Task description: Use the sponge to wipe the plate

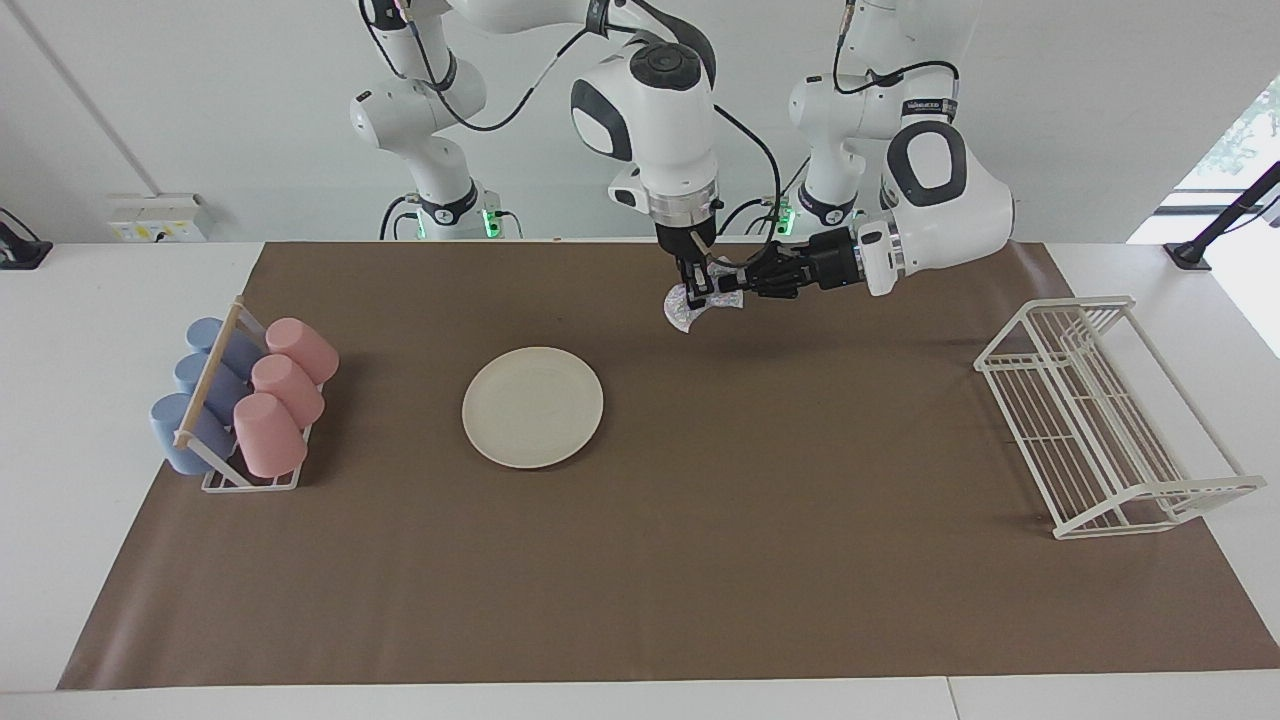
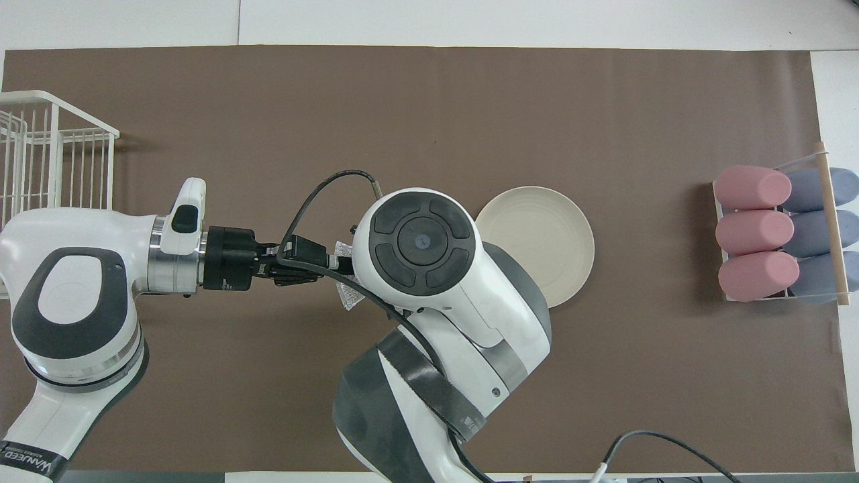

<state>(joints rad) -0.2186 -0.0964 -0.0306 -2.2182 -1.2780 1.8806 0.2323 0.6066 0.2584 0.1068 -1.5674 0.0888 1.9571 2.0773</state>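
Both hands (image 1: 741, 287) (image 1: 697, 292) meet at the sponge (image 1: 686, 308) (plate (image 1: 532, 407) lies apart).

We see both views evenly and brightly lit, with soft diffuse light from above. Shadows on the brown mat (image 1: 700, 560) are faint: a soft dark patch lies on the mat under the raised sponge (image 1: 690, 305), and a thin one edges the plate (image 1: 532, 407). Daylight blows out a window (image 1: 1245, 140) at the wire rack's (image 1: 1100, 420) end of the worktop. We find no blur, and edges stay sharp with little distortion.
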